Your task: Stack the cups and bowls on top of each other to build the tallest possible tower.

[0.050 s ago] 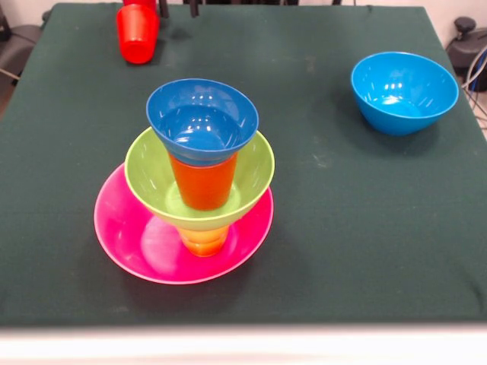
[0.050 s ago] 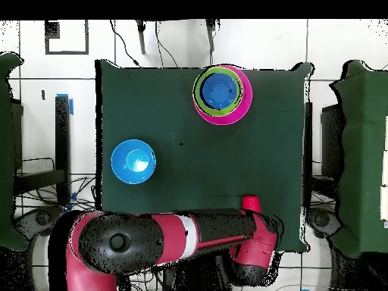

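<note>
A tall tower stands on the dark green table, a bit left of the middle and toward the near side in the front view. At the bottom is a wide, shiny pink bowl, flat like a dish. A yellow-orange cup sits in it, and only its round lower part shows. On that cup rests a lime green bowl that opens wide at the top. Inside the green bowl stands an orange cup that gets thinner toward the bottom. On the very top sits a dark blue bowl, smaller than the green one, with bright light spots on its inside. From above, the tower looks like rings, blue inside green inside pink. A light blue bowl sits alone, upright, far off to the right near the far side. At the far edge of the table, left of the middle, a red cup is at the gripper, mouth down. Only a little of the gripper shows at the top edge, but it is wide open and does not have hold of the red cup
</note>
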You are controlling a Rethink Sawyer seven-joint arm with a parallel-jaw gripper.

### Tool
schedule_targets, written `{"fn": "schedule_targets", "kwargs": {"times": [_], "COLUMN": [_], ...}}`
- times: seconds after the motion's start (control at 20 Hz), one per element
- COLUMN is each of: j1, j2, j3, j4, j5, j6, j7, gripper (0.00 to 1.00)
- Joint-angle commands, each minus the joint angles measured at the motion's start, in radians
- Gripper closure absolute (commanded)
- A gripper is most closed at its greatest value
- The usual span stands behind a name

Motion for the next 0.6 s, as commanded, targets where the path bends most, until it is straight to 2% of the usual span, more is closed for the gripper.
{"fn": "schedule_targets", "kwargs": {"times": [0.05, 0.25, 0.45, 0.6], "j1": [-0.003, -0.021, -0.062, -0.075], "j2": [0.076, 0.094, 0.128, 0.153], "j3": [0.153, 0.147, 0.164, 0.160], "j4": [-0.040, -0.055, -0.115, -0.145], "j5": [-0.019, -0.024, 0.015, 0.016], "j6": [0.102, 0.105, 0.094, 0.103], "j7": [-0.231, -0.248, -0.290, -0.302], "gripper": [0.00, 0.00, 0.00, 0.00]}}
